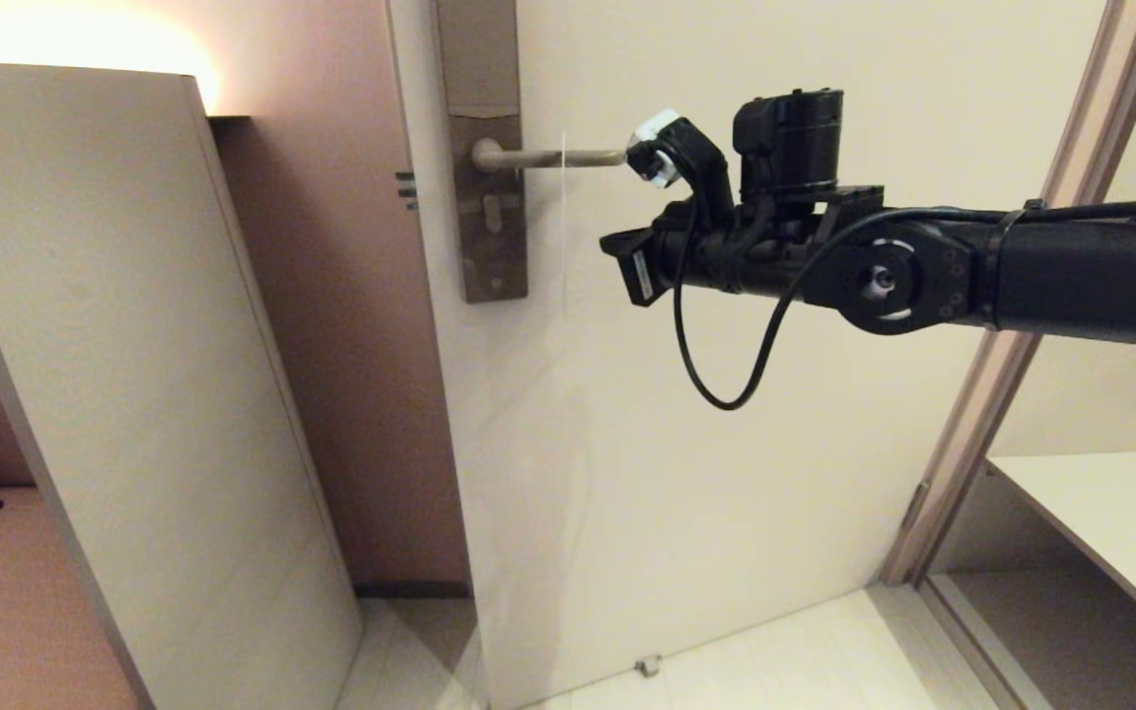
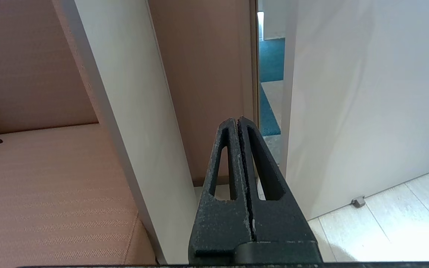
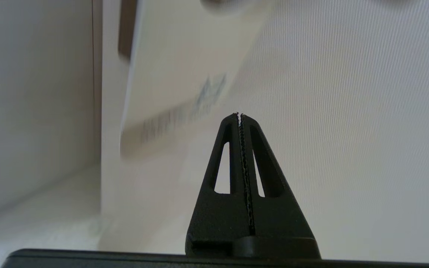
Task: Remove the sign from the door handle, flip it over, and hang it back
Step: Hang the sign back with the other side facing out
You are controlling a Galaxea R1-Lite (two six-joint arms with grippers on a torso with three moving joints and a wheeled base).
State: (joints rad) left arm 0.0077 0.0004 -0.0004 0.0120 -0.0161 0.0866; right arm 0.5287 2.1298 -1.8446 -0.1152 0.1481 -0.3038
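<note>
The sign (image 1: 564,227) hangs on the door handle (image 1: 548,157), edge-on to the head view as a thin white line. In the right wrist view its pale face (image 3: 184,74) with dark print is blurred and tilted. My right gripper (image 1: 622,261) reaches in from the right. It sits just right of the sign, below the handle's free end, apart from both. Its fingers (image 3: 233,156) are shut on nothing. My left gripper (image 2: 238,120) shows only in its own wrist view. It is shut and empty, low by the beige panel.
The brown lock plate (image 1: 492,197) is on the door's left edge. A tall beige panel (image 1: 134,375) stands to the left, beside a pink seat (image 2: 50,186). The door frame (image 1: 1022,375) and a shelf (image 1: 1100,503) are to the right. A door stop (image 1: 647,666) is on the floor.
</note>
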